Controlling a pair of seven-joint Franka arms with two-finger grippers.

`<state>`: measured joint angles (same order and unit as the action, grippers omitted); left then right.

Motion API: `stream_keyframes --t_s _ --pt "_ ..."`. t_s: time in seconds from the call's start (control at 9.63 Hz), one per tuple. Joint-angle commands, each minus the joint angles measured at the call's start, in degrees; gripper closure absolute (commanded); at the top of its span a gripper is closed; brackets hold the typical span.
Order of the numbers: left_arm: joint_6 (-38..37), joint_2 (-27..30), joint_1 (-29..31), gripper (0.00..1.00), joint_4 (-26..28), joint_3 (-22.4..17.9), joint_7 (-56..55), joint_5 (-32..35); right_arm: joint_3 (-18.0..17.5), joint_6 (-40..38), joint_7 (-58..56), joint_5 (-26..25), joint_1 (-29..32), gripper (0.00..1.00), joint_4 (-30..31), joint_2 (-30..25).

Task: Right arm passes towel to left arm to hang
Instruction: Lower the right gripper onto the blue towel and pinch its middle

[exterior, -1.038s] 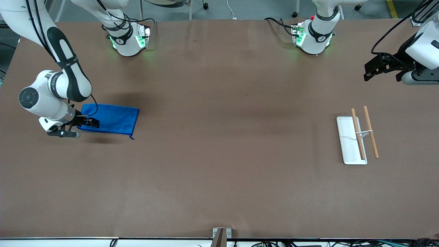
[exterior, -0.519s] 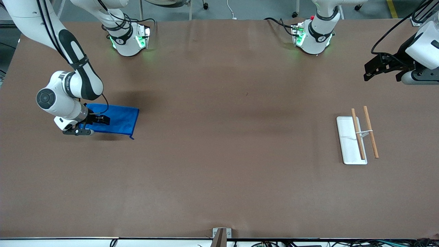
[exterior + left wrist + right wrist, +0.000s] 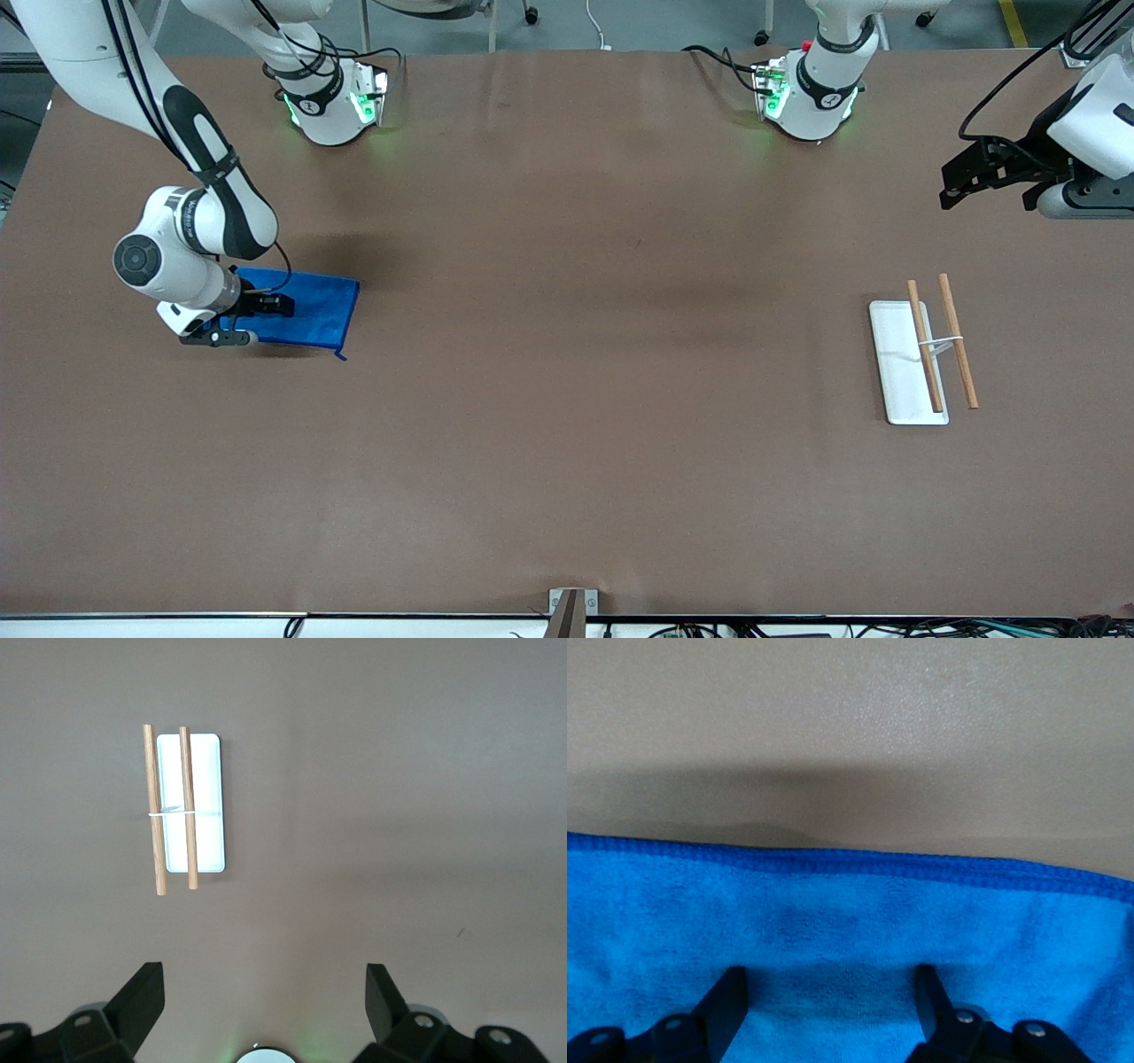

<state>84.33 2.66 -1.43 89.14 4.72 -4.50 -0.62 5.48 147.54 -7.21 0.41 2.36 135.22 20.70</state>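
Observation:
The blue towel [image 3: 317,307] lies flat on the brown table near the right arm's end; a tiny loop sticks out at its nearer corner. My right gripper [image 3: 220,335] is low over the towel's end toward the right arm's end of the table, open, with nothing in it. In the right wrist view the towel [image 3: 859,930] fills the lower half, its hemmed edge runs across, and the gripper [image 3: 831,992] has its jaws spread just above the cloth. My left gripper [image 3: 988,190] waits open and empty, high over the left arm's end of the table; it also shows in the left wrist view [image 3: 264,992].
A white base [image 3: 897,372] carrying two wooden rods [image 3: 924,346] stands near the left arm's end, nearer the front camera than the left gripper. It shows in the left wrist view too [image 3: 208,797]. Both arm bases stand along the table's back edge.
My right arm has moved toward the left arm's end, bringing the open gripper farther in over the towel. The towel and the left arm have not moved.

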Motion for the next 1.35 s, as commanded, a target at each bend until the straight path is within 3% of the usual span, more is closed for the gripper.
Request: stream_keyframes --t_s 0.0,0.1,0.83,1.25 --pt "0.22 -1.08 0.11 0.00 0.50 0.20 0.54 0.54 -0.56 0.56 0.09 0.03 0.10 0.84 0.66 0.13" --pt "0.22 -1.08 0.11 0.00 0.42 0.12 0.72 0.54 -0.56 0.64 0.09 0.03 0.10 1.00 0.57 0.13" --pt "0.31 -1.08 0.11 0.00 0.42 0.12 0.72 0.71 -0.56 -1.37 0.53 0.03 0.45 1.00 -0.74 -2.06" --pt "1.01 -1.43 0.02 0.00 0.42 0.20 0.72 0.45 -0.73 -20.23 0.53 0.46 0.10 1.00 -13.54 -6.55"
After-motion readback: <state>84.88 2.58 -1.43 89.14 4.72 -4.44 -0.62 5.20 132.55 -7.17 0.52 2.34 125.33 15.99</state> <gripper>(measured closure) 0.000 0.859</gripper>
